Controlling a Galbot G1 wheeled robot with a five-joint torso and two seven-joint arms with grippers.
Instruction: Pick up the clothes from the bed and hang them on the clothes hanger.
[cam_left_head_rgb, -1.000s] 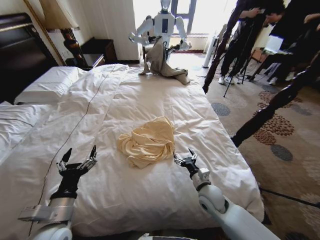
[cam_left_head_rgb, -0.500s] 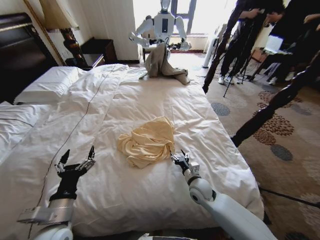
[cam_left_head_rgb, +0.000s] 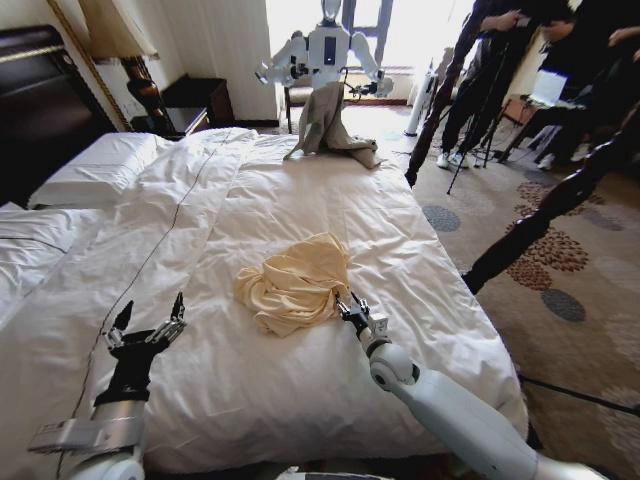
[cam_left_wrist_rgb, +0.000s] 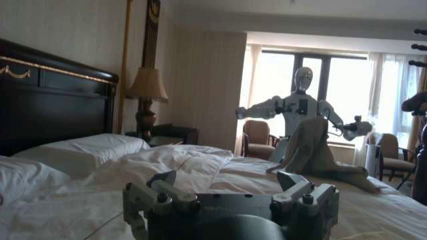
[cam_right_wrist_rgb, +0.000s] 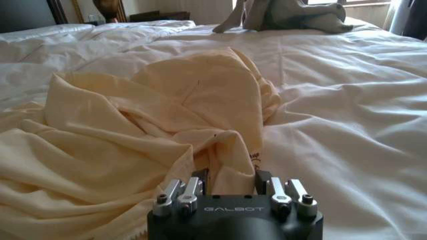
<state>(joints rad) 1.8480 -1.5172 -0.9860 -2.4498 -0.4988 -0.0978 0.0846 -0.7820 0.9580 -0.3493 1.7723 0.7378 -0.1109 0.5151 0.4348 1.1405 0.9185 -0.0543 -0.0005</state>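
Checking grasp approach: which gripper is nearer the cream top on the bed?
Right. The right gripper is at the cream top's near edge, fingers open around a fold. The left gripper hovers open over bare duvet, well off to the top's left.

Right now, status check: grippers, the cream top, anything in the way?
Right gripper open, at the cream top's near edge, fabric between its fingers. Left gripper open, idle over the duvet. Top crumpled mid-bed, not lifted. Nothing blocking.
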